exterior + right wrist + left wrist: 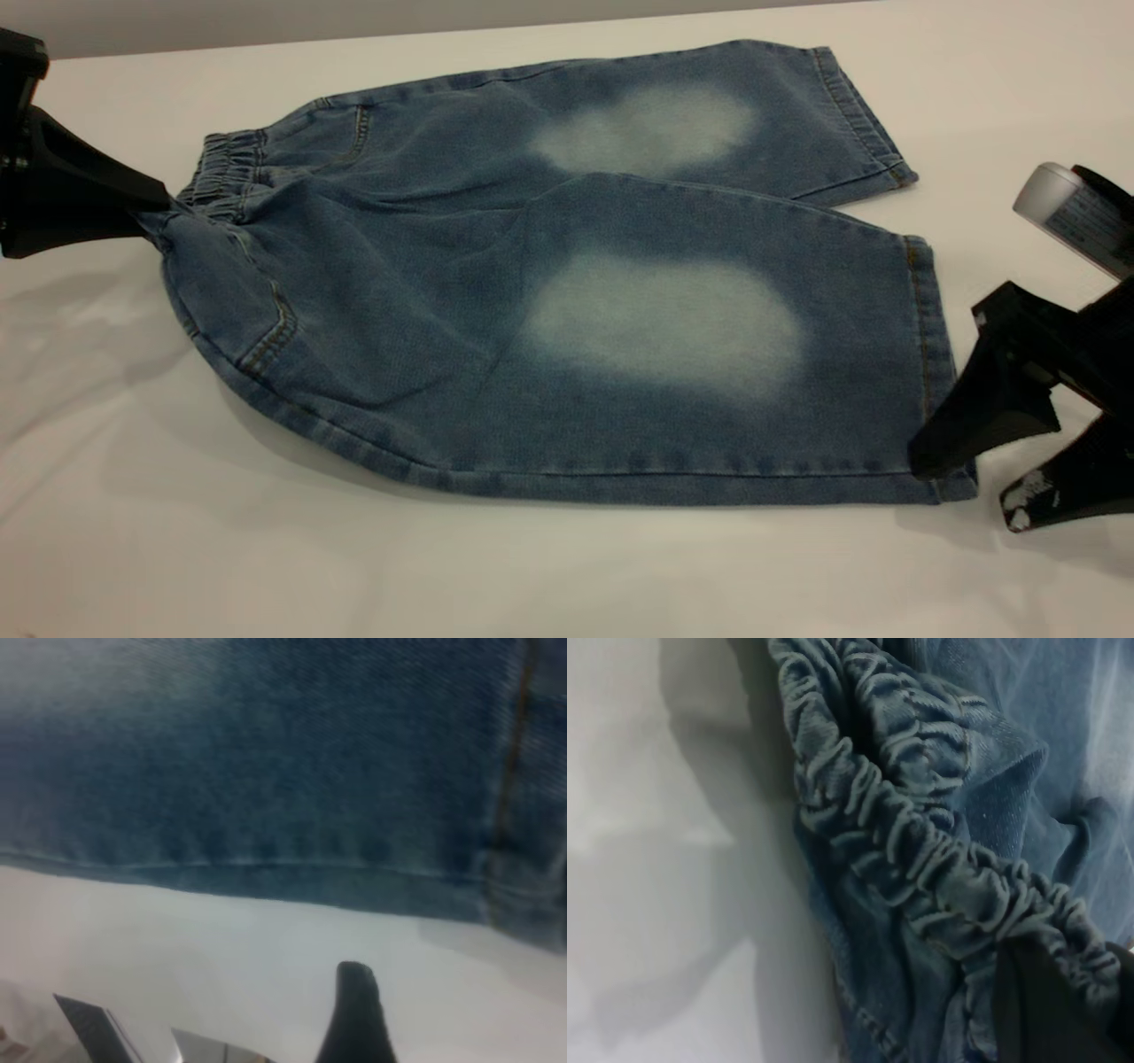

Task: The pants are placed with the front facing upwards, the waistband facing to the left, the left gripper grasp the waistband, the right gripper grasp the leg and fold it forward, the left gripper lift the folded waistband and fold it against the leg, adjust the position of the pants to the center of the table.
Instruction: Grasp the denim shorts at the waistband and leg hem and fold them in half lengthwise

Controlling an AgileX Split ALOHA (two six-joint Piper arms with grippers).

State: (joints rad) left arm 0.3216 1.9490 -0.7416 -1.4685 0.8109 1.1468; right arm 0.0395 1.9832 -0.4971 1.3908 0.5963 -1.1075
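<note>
The short blue denim pants (532,292) lie spread flat across the middle of the smooth white-grey tabletop (567,576), front up, gathered elastic waistband (221,173) toward the left of the frame; each wide leg carries a pale, soft-edged faded patch, and tan stitching runs along the pocket edge and the hems. At the left edge the plain black wedge-shaped left hand (155,208) is pressed together on the waistband's near corner, the cloth drawn up to a point there; its wrist is cut off by the frame. At the lower right the right hand (970,492), black with white-scuffed tips, stands spread, one finger on the hem corner of the near leg (709,354), the other just off the cloth; a silver labelled cylinder (1076,217) sits behind it, partly cut off.

The left wrist view shows the waistband's tight ruffled ribs (921,850), with only a dark sliver of finger at the corner; the right wrist view shows the denim's fine weave and the stitched side edge (266,864), one black fingertip (354,979) over bare tabletop, all rather blurred.
</note>
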